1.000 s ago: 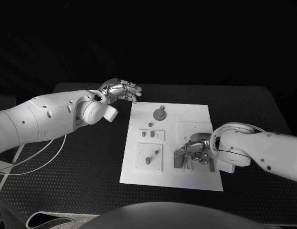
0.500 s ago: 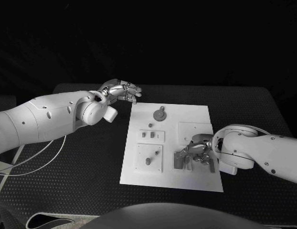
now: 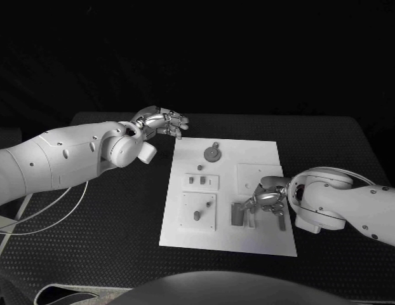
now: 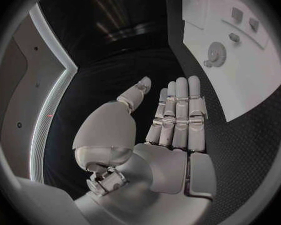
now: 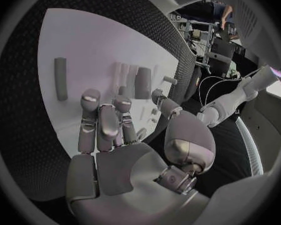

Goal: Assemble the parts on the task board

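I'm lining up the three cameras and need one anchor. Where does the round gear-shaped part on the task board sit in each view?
Head view: gear part near the far end of the task board.
Left wrist view: gear part on the board, beyond the left hand.
Right wrist view: I cannot make it out.
Shared landmark: the white task board.
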Motion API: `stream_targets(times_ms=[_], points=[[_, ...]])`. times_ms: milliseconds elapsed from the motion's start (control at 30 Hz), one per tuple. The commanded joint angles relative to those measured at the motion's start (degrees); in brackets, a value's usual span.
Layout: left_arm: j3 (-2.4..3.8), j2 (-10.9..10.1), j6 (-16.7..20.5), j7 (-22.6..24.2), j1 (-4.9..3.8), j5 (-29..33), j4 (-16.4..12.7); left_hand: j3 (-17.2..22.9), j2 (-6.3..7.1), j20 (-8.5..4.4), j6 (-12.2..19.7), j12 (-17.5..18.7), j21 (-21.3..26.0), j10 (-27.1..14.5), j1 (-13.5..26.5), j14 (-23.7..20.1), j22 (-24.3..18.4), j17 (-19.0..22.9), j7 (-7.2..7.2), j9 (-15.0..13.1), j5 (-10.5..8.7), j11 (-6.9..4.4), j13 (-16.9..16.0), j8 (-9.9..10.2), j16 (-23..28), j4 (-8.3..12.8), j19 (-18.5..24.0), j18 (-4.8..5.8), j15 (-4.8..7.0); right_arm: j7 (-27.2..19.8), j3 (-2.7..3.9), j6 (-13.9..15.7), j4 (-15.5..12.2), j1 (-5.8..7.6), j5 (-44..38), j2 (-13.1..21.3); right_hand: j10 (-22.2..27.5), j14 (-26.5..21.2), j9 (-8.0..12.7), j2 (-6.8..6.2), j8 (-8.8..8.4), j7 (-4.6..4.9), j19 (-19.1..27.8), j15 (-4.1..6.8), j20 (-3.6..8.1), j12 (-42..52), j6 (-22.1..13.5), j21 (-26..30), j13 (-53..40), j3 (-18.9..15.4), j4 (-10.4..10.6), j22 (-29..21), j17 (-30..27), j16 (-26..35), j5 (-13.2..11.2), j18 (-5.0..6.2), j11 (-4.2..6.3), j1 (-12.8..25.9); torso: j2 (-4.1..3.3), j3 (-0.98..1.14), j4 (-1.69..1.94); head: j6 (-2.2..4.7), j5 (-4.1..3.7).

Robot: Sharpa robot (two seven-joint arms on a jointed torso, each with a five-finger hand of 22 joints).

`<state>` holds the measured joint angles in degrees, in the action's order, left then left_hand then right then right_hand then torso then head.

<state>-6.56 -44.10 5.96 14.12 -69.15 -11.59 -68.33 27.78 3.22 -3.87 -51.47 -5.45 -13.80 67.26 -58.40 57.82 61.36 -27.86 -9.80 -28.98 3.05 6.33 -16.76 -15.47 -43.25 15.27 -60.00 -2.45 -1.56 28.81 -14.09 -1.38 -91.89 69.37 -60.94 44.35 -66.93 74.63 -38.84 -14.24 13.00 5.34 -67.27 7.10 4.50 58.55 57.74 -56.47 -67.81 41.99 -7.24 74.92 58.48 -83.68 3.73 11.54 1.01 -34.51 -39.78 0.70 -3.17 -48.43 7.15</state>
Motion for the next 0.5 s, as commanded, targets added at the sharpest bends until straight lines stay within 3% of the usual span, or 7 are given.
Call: stream_targets(times_ms=[33, 133, 300, 367, 467, 500], points=[[0.03, 0.01, -0.75, 0.37, -0.04, 0.29, -0.06, -0.1, -0.08, -0.15, 0.33, 0.12, 0.31, 0.27, 0.54, 0.46, 0.03, -0.07, 0.08, 0.07, 0.18, 0.1, 0.07, -0.36, 0.4, -0.33, -0.41, -0.5, -0.09, -5.62, 0.0, 4.95, -0.65, 0.07, -5.76, 0.57, 0.69, -1.05, -0.01, -0.13, -0.44, 0.51, 0.21, -0.38, -0.19, 0.24, -1.21, 0.37, -0.08, 0.31, -0.88, 0.57, -1.17, 0.6, 0.03, 3.46, -0.43, -2.28, -0.01, 0.01, -0.04, 0.09, -0.12], [0.03, 0.04, -0.79, 0.4, -0.04, 0.29, -0.1, -0.09, -0.08, -0.15, 0.33, 0.12, 0.31, 0.26, 0.54, 0.46, 0.03, -0.08, 0.08, 0.07, 0.18, 0.1, 0.07, -0.36, 0.41, -0.34, -0.41, -0.5, -0.09, -9.22, 0.0, 6.54, -1.04, 0.07, -8.56, 1.14, 1.5, -2.3, -0.09, 0.6, -0.73, 1.01, 0.89, -0.9, -0.62, 0.21, -2.08, 0.62, -0.17, 0.13, -2.61, 0.62, -2.56, 1.19, -0.04, 3.46, -0.92, -5.91, 0.0, -0.02, -0.06, 0.11, -0.12], [0.03, -0.02, -0.79, 0.36, -0.04, 0.29, -0.1, -0.08, -0.08, -0.15, 0.34, 0.13, 0.32, 0.26, 0.54, 0.46, 0.04, -0.09, 0.08, 0.08, 0.18, 0.1, 0.07, -0.36, 0.43, -0.34, -0.4, -0.5, -0.09, -19.95, -0.02, 10.94, -0.79, 0.06, -14.51, 2.71, 2.19, -4.08, -0.11, 1.66, -1.27, 1.69, 2.17, -1.62, -1.34, 0.82, -3.56, 1.0, -0.48, -0.38, -7.35, 0.76, -4.21, 1.97, 0.0, 3.44, -1.6, -14.51, -0.01, 0.01, 0.02, 0.19, -0.13], [0.03, -0.01, -0.73, 0.4, -0.04, 0.29, -0.06, -0.08, -0.07, -0.15, 0.34, 0.13, 0.32, 0.26, 0.54, 0.46, 0.04, -0.1, 0.07, 0.08, 0.18, 0.1, 0.08, -0.36, 0.43, -0.34, -0.4, -0.5, -0.09, -23.56, -0.03, 12.54, -0.8, 0.06, -17.45, 3.31, 3.83, -5.57, -0.01, 2.65, -1.71, 2.0, 3.69, -1.95, -1.97, 0.42, -4.63, 1.62, -0.44, -0.6, -9.31, 0.76, -4.23, 2.51, -0.01, 3.3, -1.99, -18.32, -0.02, 0.01, 0.01, 0.22, -0.12], [0.03, -0.07, -0.72, 0.42, -0.04, 0.29, -0.07, -0.08, -0.06, -0.15, 0.35, 0.13, 0.33, 0.25, 0.53, 0.46, 0.04, -0.11, 0.07, 0.09, 0.18, 0.11, 0.08, -0.36, 0.44, -0.33, -0.4, -0.5, -0.09, -29.7, -0.04, 15.78, -0.64, 0.06, -22.25, 3.76, 6.43, -8.49, 0.14, 3.14, -2.53, 2.93, 6.51, -2.87, -3.58, 0.89, -6.83, 2.15, -0.45, -2.71, -9.45, 1.07, -3.84, 2.6, -0.04, 3.27, -2.9, -26.51, 0.0, 0.03, -0.06, 0.22, -0.06], [0.03, -0.07, -0.74, 0.42, -0.04, 0.29, -0.07, -0.08, -0.06, -0.15, 0.35, 0.13, 0.33, 0.25, 0.53, 0.46, 0.04, -0.11, 0.07, 0.09, 0.18, 0.11, 0.08, -0.36, 0.45, -0.33, -0.4, -0.5, -0.09, -31.74, -0.04, 16.77, -0.51, 0.06, -23.86, 3.84, 6.83, -9.03, 0.12, 3.19, -2.56, 2.63, 7.1, -2.66, -3.9, 1.14, -7.11, 2.26, -0.46, -2.95, -9.53, 1.09, -3.78, 2.58, 0.0, 3.3, -2.6, -28.46, 0.0, 0.03, -0.06, 0.22, -0.06]])
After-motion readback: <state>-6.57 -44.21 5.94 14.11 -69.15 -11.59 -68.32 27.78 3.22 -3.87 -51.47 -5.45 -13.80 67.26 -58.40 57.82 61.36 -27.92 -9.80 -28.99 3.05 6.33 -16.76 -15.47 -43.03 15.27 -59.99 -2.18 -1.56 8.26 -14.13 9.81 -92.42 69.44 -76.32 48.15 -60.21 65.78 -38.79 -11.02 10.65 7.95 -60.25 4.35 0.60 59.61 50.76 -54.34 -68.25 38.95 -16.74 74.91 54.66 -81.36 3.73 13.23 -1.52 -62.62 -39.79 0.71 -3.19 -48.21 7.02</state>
